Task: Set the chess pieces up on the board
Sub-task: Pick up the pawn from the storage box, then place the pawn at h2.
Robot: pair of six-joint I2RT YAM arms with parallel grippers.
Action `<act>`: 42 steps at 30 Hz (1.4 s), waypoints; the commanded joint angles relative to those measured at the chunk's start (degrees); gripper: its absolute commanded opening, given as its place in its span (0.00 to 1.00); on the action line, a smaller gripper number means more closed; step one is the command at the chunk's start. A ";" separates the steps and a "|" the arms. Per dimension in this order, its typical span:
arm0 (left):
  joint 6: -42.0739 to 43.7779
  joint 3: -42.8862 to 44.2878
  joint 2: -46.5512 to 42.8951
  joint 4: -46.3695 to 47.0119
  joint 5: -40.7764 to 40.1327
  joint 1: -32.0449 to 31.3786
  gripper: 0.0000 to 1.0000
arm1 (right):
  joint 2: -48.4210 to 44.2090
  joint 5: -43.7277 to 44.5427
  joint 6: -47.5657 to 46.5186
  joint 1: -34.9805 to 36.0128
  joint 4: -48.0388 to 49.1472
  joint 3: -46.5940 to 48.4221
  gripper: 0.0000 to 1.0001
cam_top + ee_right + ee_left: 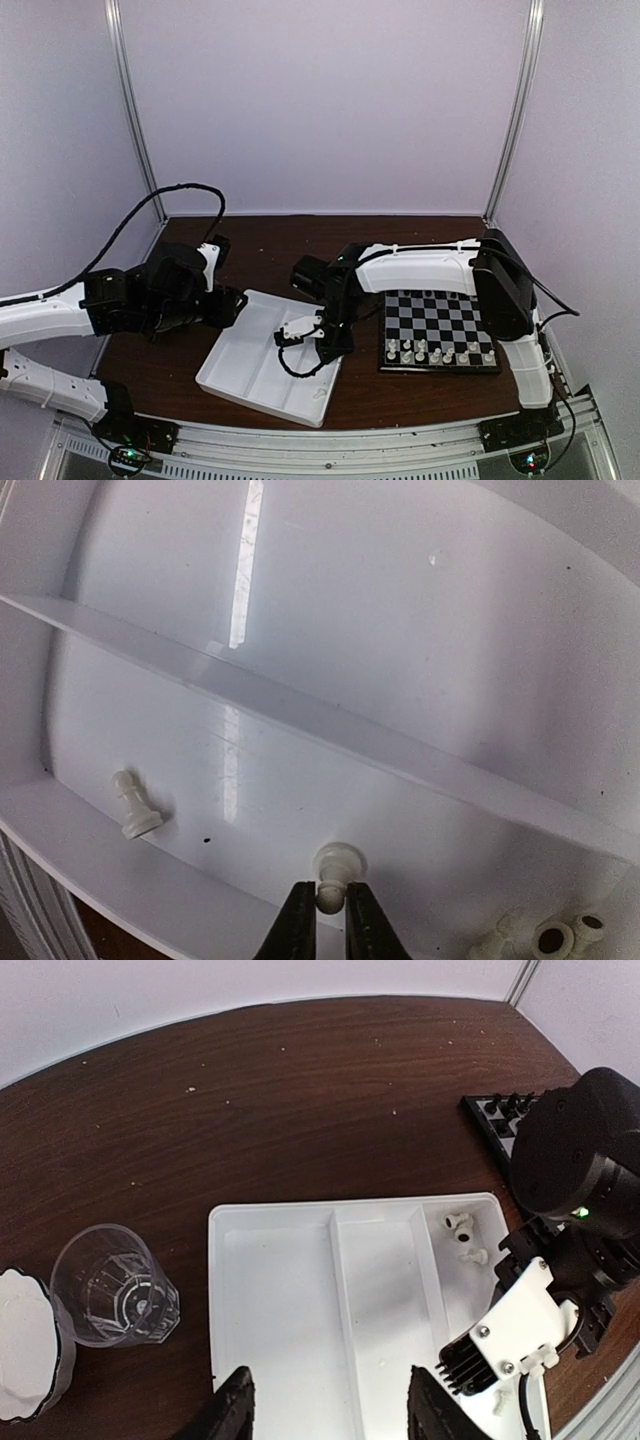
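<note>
Three views of a single pick from the tray. Your right gripper [330, 898] is down in the end compartment of the white tray [300, 712], the one nearest the board [440, 318]. Its fingertips are pinched narrowly on a small white piece [338, 863] that sits close to the compartment's outer wall. Your left gripper [332, 1392] hangs by the tray's other side, fingers wide apart and holding nothing. A second white pawn [130, 806] lies on its side in the same compartment, and a few more pieces [545, 936] cluster in its corner. On the board, a row of white chessmen [440, 352] stands along the near edge. Dark pieces [505, 1105] line the far edge, too small to count.

Hazards, as judged from here:
- **Grip:** the hold is taken at the very tips on a rounded, smooth shape, so the piece could squirt free as you lift. It could also tilt in the grip and arrive crooked.
- **Tray wall:** the wall just beside the fingers could catch them if you rise at a slant, dragging the light tray.
- **Board approach:** a low approach may topple chessmen already standing, since the free squares lie tight among them.

Whether the piece is gripped at its neck or its base cannot be told.
</note>
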 commanded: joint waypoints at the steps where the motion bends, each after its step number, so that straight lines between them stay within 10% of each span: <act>1: -0.37 -0.65 -0.83 1.75 -1.38 0.41 0.52 | 0.19 0.81 0.42 0.50 -1.01 1.41 0.11; 19: 2.98 3.54 5.67 3.10 0.28 0.41 0.52 | -21.08 4.17 0.15 -3.55 -3.82 -4.68 0.06; 42: 8.74 14.43 22.02 6.75 7.33 0.53 0.52 | -54.09 7.85 -7.19 -47.34 -6.45 -44.34 0.06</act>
